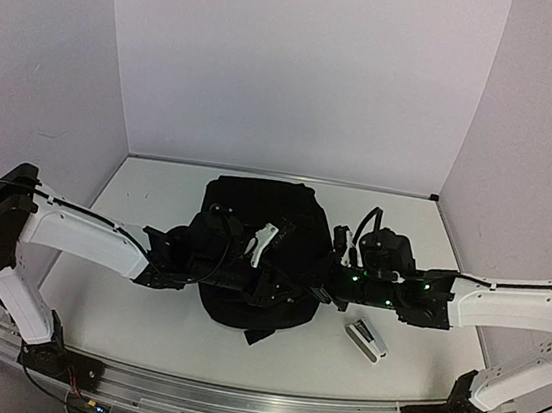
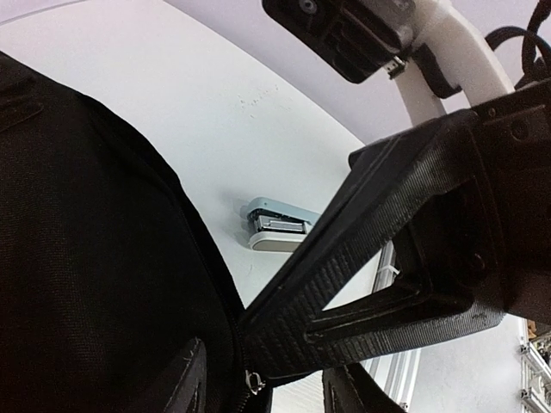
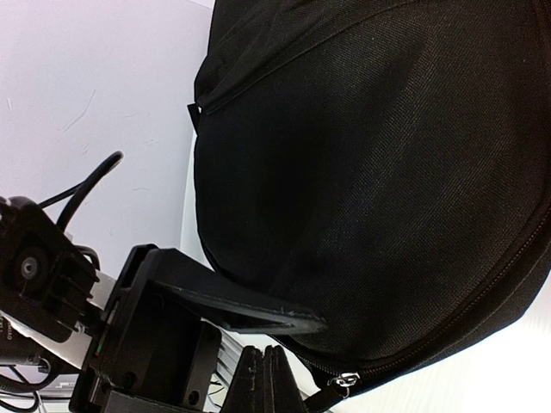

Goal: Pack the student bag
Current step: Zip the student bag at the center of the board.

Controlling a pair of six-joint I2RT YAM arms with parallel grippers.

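White table [image 1: 132, 310], white walls: student bag [image 1: 257, 199] flat at centre, zip apparently closed. At the zipper end, right gripper [image 3: 271, 374] pinched together; left gripper [image 2: 258, 344] at bag edge, state unclear. Looks early: stapler [image 1: 366, 338] unpacked beside bag.

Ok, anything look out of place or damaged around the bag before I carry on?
Nothing looks spilled or damaged. One thing stands out: the stapler lies on the table to the right of the student bag, outside it and not packed, while the stretch of zip seen from the right wrist looks closed.
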